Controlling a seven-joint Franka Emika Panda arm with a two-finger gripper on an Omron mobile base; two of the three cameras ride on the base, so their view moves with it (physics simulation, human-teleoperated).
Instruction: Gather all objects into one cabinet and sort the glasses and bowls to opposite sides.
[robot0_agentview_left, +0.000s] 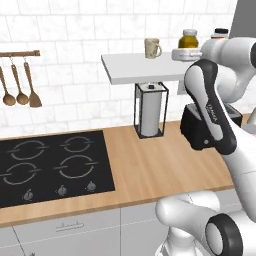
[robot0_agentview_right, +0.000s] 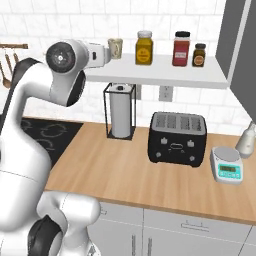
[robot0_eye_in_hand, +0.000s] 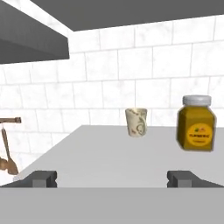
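— Where was the claw?
— Raised level with the white shelf, pointing along it — fingers spread wide, gripping nothing.
— And the cream-beige handled mug?
— Upright near the shelf's back, just beside the amber lidded jar.

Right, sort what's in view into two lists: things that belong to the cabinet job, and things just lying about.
Part of the job:
- cream mug at the back of the white shelf
- grey cabinet door, open at the right
- gripper, jaws open, facing the mug

Just lying about:
- yellow spice jar
- red spice jar
- small dark jar
- paper towel holder
- toaster
- kitchen scale
- hanging wooden utensils
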